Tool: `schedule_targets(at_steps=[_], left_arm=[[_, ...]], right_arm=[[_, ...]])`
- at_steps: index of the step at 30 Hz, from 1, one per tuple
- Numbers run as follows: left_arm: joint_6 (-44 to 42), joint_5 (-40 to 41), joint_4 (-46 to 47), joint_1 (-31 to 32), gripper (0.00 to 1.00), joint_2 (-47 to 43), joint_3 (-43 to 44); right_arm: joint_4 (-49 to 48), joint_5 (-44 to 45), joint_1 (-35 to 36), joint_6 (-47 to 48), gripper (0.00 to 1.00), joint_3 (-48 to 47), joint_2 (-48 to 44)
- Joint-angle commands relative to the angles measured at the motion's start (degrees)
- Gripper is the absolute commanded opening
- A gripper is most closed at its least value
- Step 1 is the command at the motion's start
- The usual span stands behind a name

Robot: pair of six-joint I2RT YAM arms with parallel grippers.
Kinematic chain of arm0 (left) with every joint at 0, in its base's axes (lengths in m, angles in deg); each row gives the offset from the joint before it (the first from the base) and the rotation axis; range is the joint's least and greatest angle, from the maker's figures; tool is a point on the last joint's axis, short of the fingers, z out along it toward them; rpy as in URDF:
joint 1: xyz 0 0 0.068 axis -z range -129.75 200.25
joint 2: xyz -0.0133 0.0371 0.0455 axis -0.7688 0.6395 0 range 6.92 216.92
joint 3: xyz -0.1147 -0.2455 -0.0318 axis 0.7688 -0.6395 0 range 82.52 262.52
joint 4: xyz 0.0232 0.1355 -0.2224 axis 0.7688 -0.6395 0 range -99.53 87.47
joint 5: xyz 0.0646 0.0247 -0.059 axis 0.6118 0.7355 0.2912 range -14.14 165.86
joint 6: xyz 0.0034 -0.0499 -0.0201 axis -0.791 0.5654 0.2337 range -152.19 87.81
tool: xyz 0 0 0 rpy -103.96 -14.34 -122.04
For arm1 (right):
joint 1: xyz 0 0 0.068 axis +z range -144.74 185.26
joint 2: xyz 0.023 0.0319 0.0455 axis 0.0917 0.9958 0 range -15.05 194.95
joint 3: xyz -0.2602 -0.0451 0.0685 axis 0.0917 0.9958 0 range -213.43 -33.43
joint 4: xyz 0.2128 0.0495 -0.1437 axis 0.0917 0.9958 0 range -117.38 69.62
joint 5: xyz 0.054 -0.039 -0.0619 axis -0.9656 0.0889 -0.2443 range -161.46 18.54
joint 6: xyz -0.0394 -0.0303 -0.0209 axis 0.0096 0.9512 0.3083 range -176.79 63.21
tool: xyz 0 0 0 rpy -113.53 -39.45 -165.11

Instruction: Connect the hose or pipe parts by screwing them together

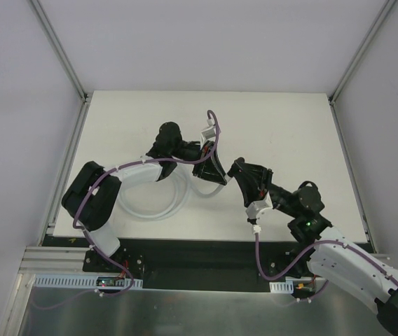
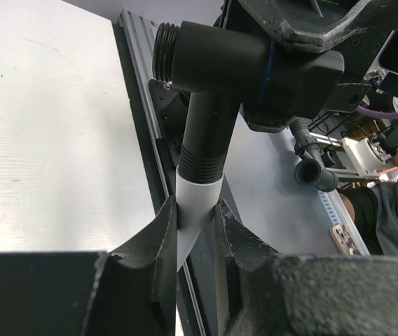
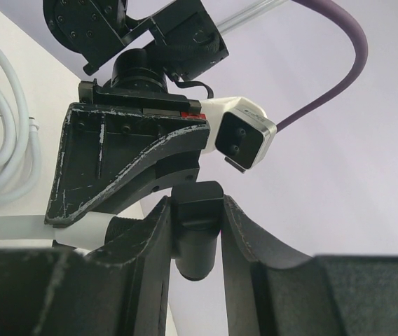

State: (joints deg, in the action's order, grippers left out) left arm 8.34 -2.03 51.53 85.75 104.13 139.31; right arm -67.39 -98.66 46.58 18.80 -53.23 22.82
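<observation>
- The left tool (image 2: 194,213) is clenched on the end of the white hose (image 2: 199,192), its fingers pinching the white sleeve from both sides.
- The right tool (image 3: 195,206) grasps the black T-shaped connector (image 3: 197,234), and I see both tools close together over the worktop (image 1: 290,140).
- A black ribbed collar (image 2: 202,164) sits where the hose meets the connector's stem; I cannot tell how far the two are screwed together.
- One arm of the connector ends in a bare threaded mouth (image 2: 165,52).
- The rest of the hose lies in loops on the worktop beside the left arm.
- A small red patch (image 3: 193,114) shows on the left tool's body; I cannot read any lettering there.
</observation>
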Motion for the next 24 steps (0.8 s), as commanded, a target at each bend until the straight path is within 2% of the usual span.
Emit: schedule_targets(at_steps=[1,6,14,24], left_arm=[[-0.3,3.2,3.2,-1.2,0.00,-2.1,1.0],[-9.8,7.1,-10.2,-1.3,0.00,-4.4,2.1],[-14.3,11.7,-15.6,-1.2,0.00,-6.0,2.4],[-23.9,20.0,-28.6,-1.1,0.00,-8.6,4.5]], right_arm=[[3.9,-2.2,1.6,-2.1,0.01,-1.7,0.3],[4.3,0.1,2.3,-4.8,0.01,-1.7,0.7],[3.9,3.8,3.0,-9.8,0.01,-1.6,1.6],[9.6,6.8,5.0,-8.5,0.01,-2.4,2.6]])
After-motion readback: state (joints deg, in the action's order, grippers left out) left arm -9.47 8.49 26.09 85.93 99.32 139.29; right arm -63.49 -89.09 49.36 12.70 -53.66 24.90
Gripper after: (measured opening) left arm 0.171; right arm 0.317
